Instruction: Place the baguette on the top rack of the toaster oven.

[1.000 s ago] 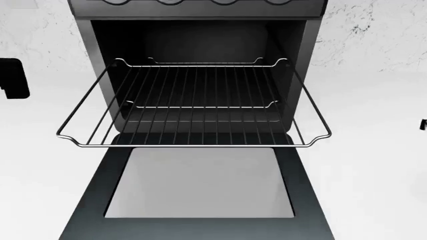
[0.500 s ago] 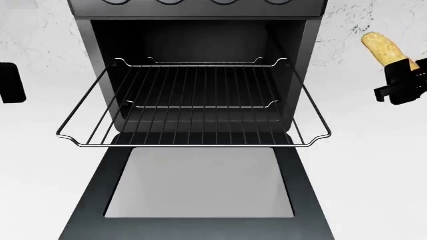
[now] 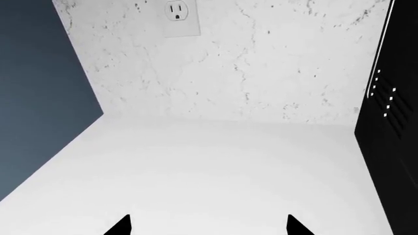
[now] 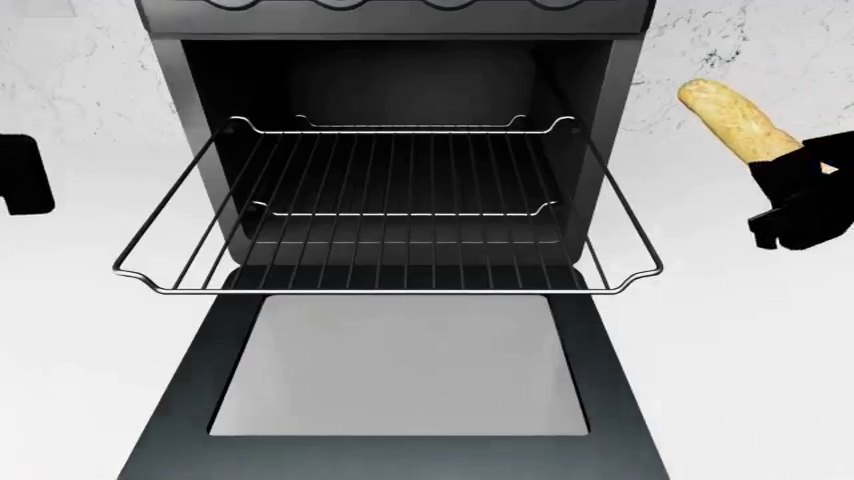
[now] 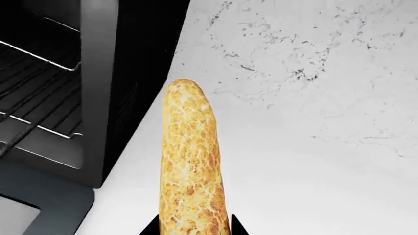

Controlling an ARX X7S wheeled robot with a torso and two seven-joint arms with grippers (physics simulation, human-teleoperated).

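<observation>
Right gripper (image 4: 790,205) at the right edge of the head frame, fingers clamped on the lower end of the baguette (image 4: 737,120). The loaf angles up and left from the grip, in the air, just right of the toaster oven (image 4: 400,60) and clear of it. Wrist view: baguette (image 5: 189,161) runs straight out from between the fingertips.

Left gripper (image 3: 205,226) at lower centre of its wrist frame: fingertips spread wide, nothing between them.

Top rack (image 4: 387,215) is pulled partway out over the dropped door (image 4: 400,365), bare.
</observation>
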